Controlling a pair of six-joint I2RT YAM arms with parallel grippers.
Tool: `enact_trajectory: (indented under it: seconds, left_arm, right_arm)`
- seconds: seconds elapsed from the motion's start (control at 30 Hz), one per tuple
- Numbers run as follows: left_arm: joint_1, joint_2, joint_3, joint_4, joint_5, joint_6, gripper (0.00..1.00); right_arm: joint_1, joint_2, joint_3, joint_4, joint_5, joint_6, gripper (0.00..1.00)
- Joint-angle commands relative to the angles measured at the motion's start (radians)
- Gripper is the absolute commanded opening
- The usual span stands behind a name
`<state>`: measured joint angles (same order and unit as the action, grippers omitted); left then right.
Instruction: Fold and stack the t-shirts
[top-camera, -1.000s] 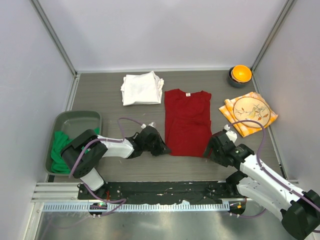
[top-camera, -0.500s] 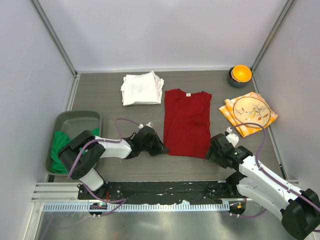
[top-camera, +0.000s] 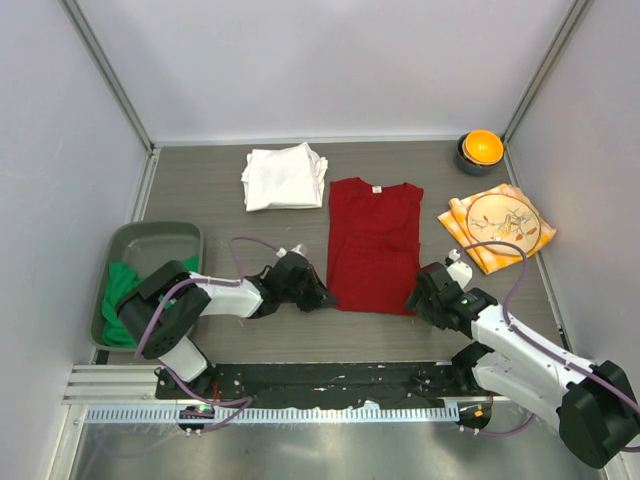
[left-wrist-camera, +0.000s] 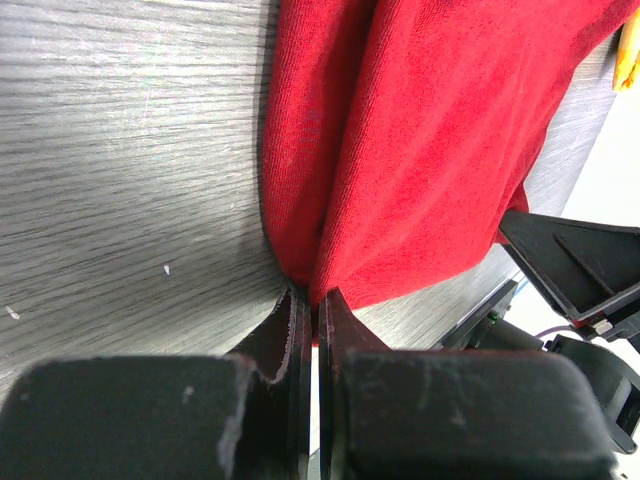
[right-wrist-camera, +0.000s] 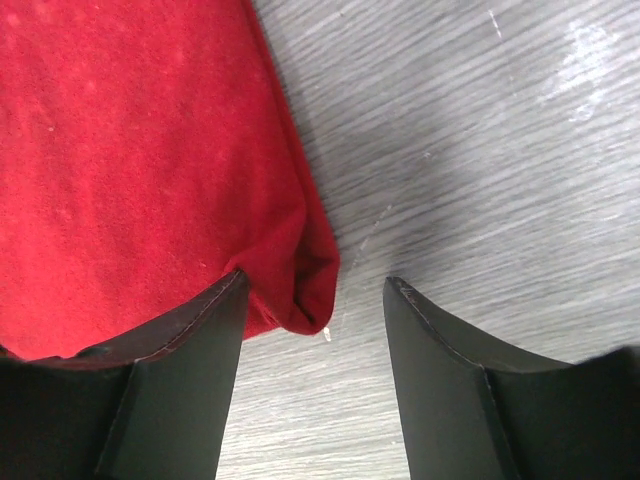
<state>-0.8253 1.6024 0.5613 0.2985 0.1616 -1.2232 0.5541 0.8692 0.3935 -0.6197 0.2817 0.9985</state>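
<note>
The red t-shirt (top-camera: 375, 240) lies flat mid-table, neck label at the far end. My left gripper (top-camera: 322, 300) is shut on its near left corner, and the left wrist view shows red cloth (left-wrist-camera: 420, 150) pinched at the tips of the gripper (left-wrist-camera: 312, 300). At the near right corner my right gripper (top-camera: 413, 300) stands open. In the right wrist view its fingers straddle that corner of the shirt (right-wrist-camera: 130, 150), the gripper (right-wrist-camera: 315, 282) low over the table. A white t-shirt (top-camera: 285, 177) lies folded at the back. A green t-shirt (top-camera: 120, 300) sits in the grey bin (top-camera: 155, 230).
An orange patterned cloth (top-camera: 497, 225) with a circle print lies at the right. An orange bowl (top-camera: 481, 148) stands in the back right corner. Side walls close in the table on both sides.
My right gripper has shifted a little left, onto the red t-shirt's near right corner. The left gripper holds the left corner almost where it was.
</note>
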Motion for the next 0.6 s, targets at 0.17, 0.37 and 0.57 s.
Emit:
enact_trajectory:
  seconds: [0.17, 0.37, 0.57]
  left_arm:
    - [0.008, 0.044, -0.058, -0.093, -0.030, 0.025, 0.00]
    - [0.008, 0.013, -0.069, -0.093, -0.024, 0.027, 0.00]
    - [-0.044, -0.068, -0.093, -0.140, -0.059, 0.014, 0.00]
  right_arm:
    - [-0.002, 0.048, -0.030, 0.106, -0.003, 0.019, 0.38]
    - [-0.002, 0.054, -0.024, 0.106, -0.004, 0.009, 0.01]
    - [-0.002, -0.048, -0.021, 0.034, -0.027, -0.001, 0.01]
